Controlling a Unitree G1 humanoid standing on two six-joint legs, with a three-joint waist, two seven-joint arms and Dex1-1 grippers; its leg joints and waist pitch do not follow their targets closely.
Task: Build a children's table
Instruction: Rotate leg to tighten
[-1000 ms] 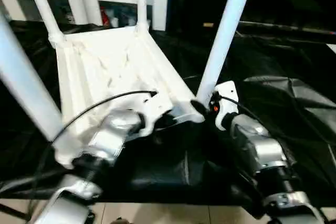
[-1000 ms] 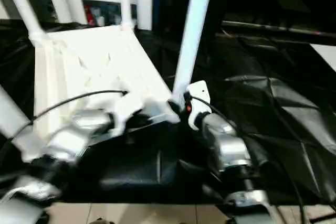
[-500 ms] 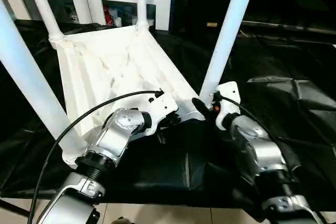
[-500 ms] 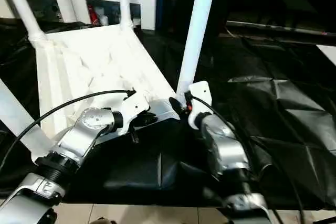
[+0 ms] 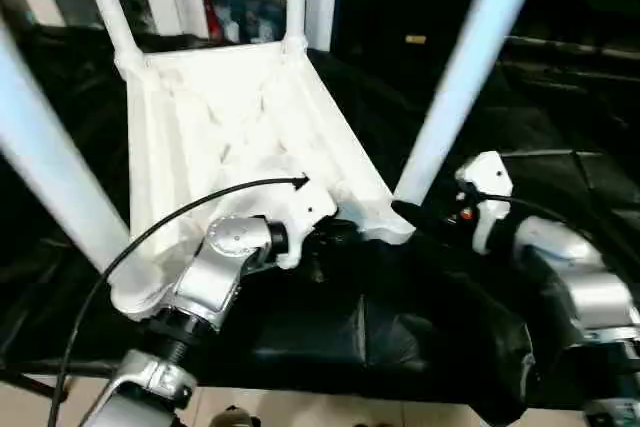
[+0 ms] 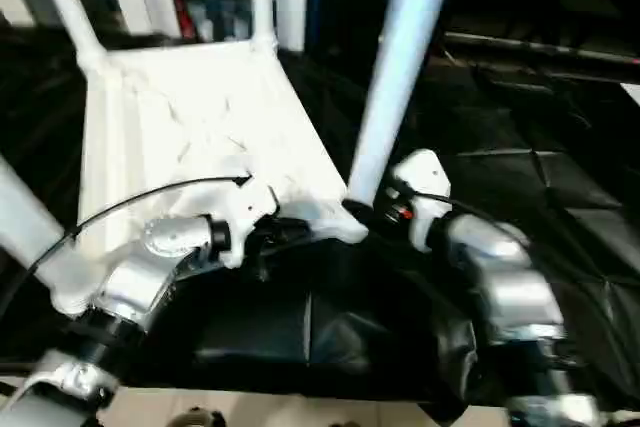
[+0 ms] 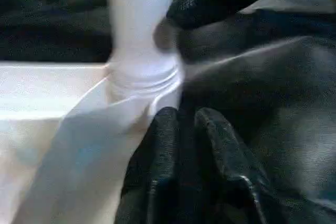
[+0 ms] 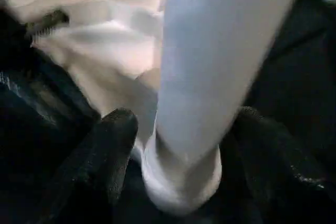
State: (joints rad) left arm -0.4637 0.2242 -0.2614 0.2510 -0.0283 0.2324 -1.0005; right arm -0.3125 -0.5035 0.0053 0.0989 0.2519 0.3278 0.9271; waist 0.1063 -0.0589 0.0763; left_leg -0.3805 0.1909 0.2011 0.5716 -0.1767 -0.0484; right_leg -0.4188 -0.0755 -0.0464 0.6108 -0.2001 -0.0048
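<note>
The children's table lies upside down on black cloth, its white ribbed underside [image 5: 230,127] facing up. All four white legs stand in the corner sockets. The near-right leg [image 5: 450,97] rises beside my right gripper [image 5: 415,215]. This gripper is open, and its black fingers [image 8: 113,145] sit either side of that leg [image 8: 220,51] just above the socket. My left gripper [image 5: 325,237] is shut with nothing between its fingers [image 7: 163,129]. It rests against the top's near rim, next to the same socket [image 7: 142,72].
Black crumpled cloth [image 5: 520,327] covers the work surface and falls off at the near edge above the pale floor [image 5: 300,412]. A white cabinet with glass-fronted shelves [image 5: 230,7] stands behind. The near-left leg [image 5: 50,177] rises close to my left forearm.
The camera has shifted, so the whole scene sits further right. My right forearm has drawn a little to the right of the leg's base. The left gripper stays at the near rim.
</note>
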